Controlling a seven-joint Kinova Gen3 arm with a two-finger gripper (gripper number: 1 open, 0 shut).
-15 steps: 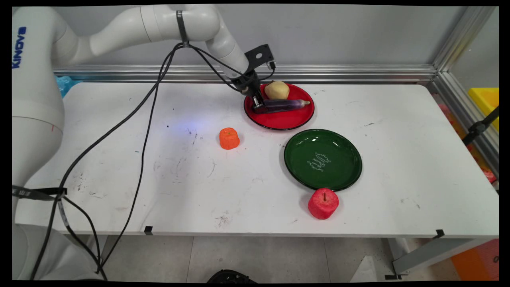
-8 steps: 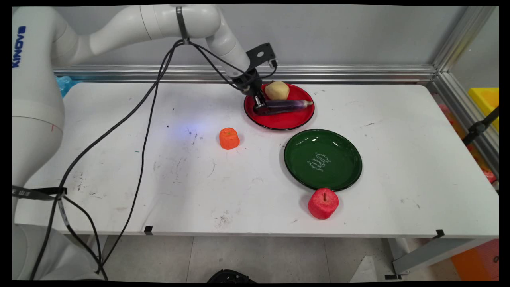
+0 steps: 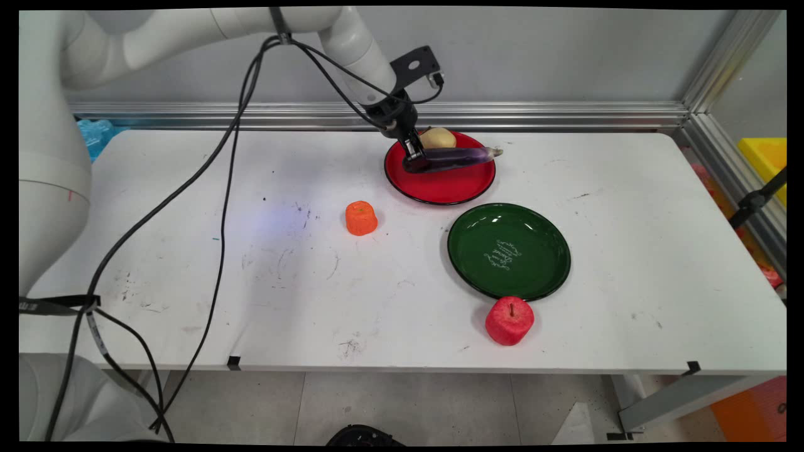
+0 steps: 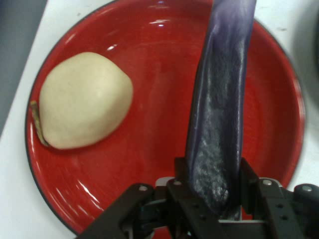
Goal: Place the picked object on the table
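Note:
My gripper (image 3: 414, 160) is shut on the left end of a long purple eggplant (image 3: 455, 157), which hangs level a little above the red plate (image 3: 443, 188) at the back of the table. In the hand view the eggplant (image 4: 219, 124) runs up from between my gripper (image 4: 212, 191) fingers, above the red plate (image 4: 159, 164). A pale yellow pear (image 3: 438, 136) lies on the plate just behind the eggplant; the pear (image 4: 82, 102) lies left of it in the hand view.
An empty green plate (image 3: 509, 251) sits in front of the red one to the right. A red apple (image 3: 509, 321) stands at its near edge. An orange carrot piece (image 3: 361, 218) stands left of the plates. Black cables hang from the arm across the left side.
The gripper has risen with the eggplant, which has left the red plate's surface and now partly covers the pear. The arm has swung upward.

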